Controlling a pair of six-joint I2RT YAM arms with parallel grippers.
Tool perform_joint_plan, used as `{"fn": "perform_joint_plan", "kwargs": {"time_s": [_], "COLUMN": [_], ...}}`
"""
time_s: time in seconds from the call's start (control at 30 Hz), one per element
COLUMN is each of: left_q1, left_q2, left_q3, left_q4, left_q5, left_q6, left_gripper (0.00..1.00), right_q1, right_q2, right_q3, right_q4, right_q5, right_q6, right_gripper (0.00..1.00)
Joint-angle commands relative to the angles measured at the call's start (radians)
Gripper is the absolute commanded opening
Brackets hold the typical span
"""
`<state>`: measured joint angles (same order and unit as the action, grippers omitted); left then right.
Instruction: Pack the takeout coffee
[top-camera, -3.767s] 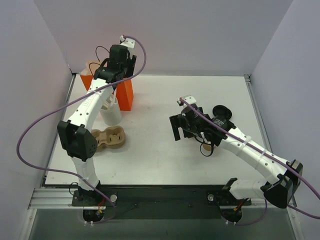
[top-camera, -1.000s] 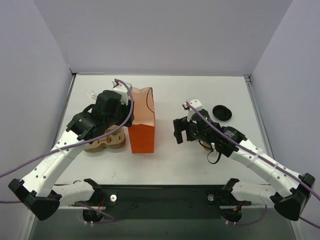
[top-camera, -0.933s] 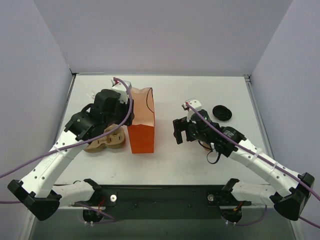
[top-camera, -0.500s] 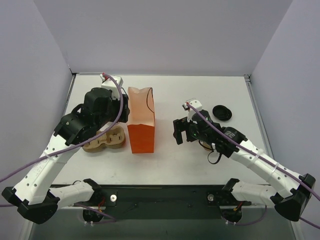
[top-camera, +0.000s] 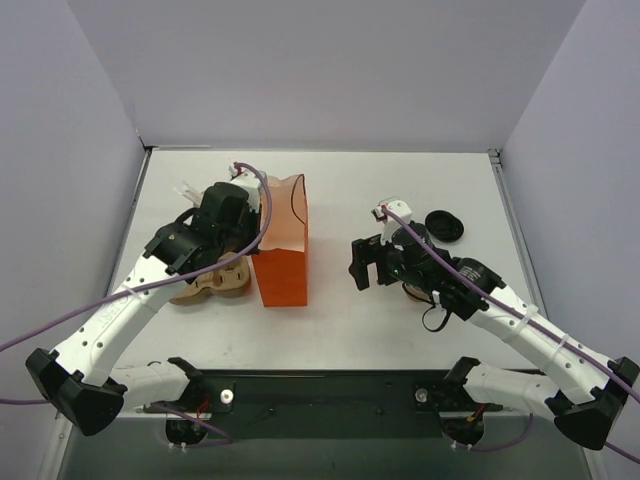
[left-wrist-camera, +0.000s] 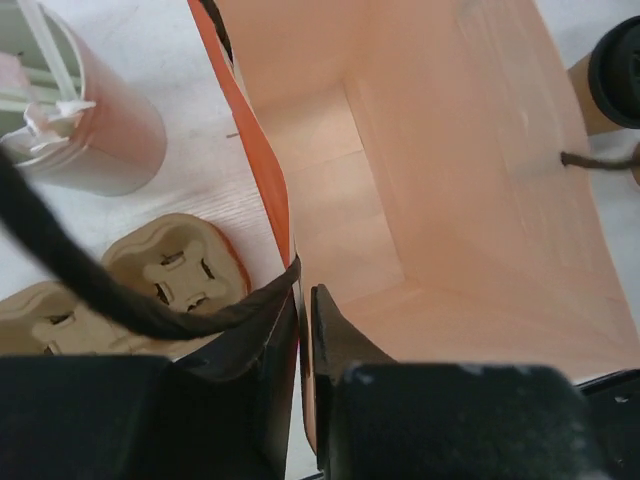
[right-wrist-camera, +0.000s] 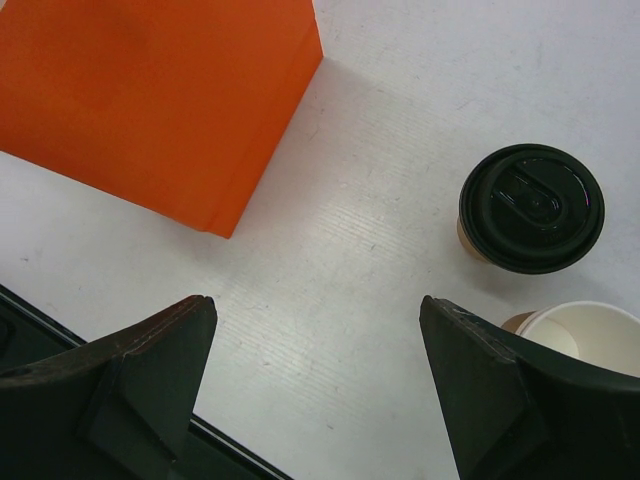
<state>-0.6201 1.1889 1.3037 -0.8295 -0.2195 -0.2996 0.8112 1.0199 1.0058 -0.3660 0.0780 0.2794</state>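
Note:
The takeout coffee (right-wrist-camera: 531, 207), a tan cup under a black lid, stands upright on the table, ahead and to the right of my right gripper (right-wrist-camera: 315, 300). That gripper (top-camera: 362, 265) is open and holds nothing, between the cup and the orange bag (top-camera: 282, 245). From above, the right arm hides the cup. The bag stands upright with its mouth open and nothing inside (left-wrist-camera: 420, 180). My left gripper (left-wrist-camera: 303, 300) is shut on the bag's left wall, one finger inside and one outside.
An unlidded tan cup (right-wrist-camera: 590, 335) stands just beside the coffee. A loose black lid (top-camera: 444, 224) lies farther right. Left of the bag are a white cup of stirrers (left-wrist-camera: 90, 140) and a pulp cup carrier (left-wrist-camera: 170, 270).
My left gripper, half a second ago open and off to the bag's left, has moved back right and closed on the bag's left wall. The right arm has barely shifted.

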Motion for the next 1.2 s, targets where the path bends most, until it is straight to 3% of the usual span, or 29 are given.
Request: {"fn": "perform_joint_plan", "kwargs": {"time_s": [0.0, 0.17, 0.4, 0.5, 0.63, 0.67, 0.83, 0.9, 1.17], "left_q1": [0.006, 0.013, 0.051, 0.054, 0.069, 0.069, 0.069, 0.069, 0.071], "left_q2": [-0.034, -0.031, 0.057, 0.086, 0.080, 0.080, 0.029, -0.001, -0.152], "left_q3": [-0.027, -0.026, 0.037, 0.057, 0.058, 0.063, 0.100, 0.120, 0.160], "left_q4": [0.197, 0.263, 0.222, 0.193, 0.175, 0.170, 0.167, 0.146, 0.064], "left_q5": [0.147, 0.357, 0.448, 0.404, 0.347, 0.338, 0.200, 0.073, -0.135], "left_q6": [0.071, 0.158, 0.205, 0.214, 0.215, 0.229, 0.214, 0.174, 0.076], "left_gripper": [0.17, 0.05, 0.03, 0.06, 0.29, 0.43, 0.58, 0.71, 0.79], "right_q1": [-0.004, -0.004, -0.006, -0.004, -0.004, -0.004, -0.004, -0.003, -0.004], "right_q2": [-0.023, -0.032, -0.064, -0.070, -0.087, -0.087, -0.095, -0.101, -0.138], "right_q3": [-0.004, 0.011, 0.036, 0.042, 0.034, 0.034, 0.040, 0.042, 0.008], "right_q4": [-0.017, -0.036, -0.062, -0.076, -0.085, -0.086, -0.096, -0.105, -0.134], "right_q5": [0.023, 0.037, 0.045, 0.049, 0.057, 0.058, 0.055, 0.045, 0.052], "right_q6": [0.015, 0.026, 0.043, 0.043, 0.046, 0.047, 0.047, 0.047, 0.069], "right_gripper": [0.87, 0.87, 0.87, 0.87, 0.87, 0.86, 0.87, 0.87, 0.86]}}
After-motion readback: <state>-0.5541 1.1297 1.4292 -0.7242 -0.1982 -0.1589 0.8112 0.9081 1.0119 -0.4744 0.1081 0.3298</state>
